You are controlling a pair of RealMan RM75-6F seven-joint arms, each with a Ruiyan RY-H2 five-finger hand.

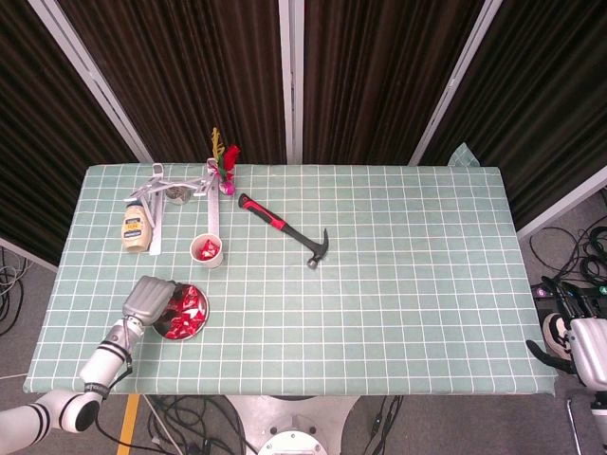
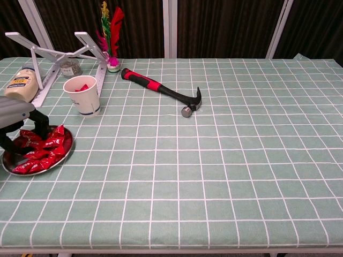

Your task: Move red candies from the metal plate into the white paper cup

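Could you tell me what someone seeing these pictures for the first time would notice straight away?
Bright red candies heaped on a metal plate at the table's near left corner draw the eye, with the left hand reaching down over them. Behind the plate stands a white paper cup with something red inside. Nearer the middle of the green checked tablecloth lies a hammer with a red and black handle.

Left arm enters from the lower-left corner in the head view, white forearm angled up and to the right. Left hand [image 1: 149, 300] is palm down with its grey back uppermost; in the chest view the left hand [image 2: 16, 115] shows dark fingers [image 2: 39, 125] curled downward. Whether they grip anything cannot be told. Right hand [image 1: 580, 347] hangs at the lower-right frame edge, off to the side, dark fingers spread, holding nothing.
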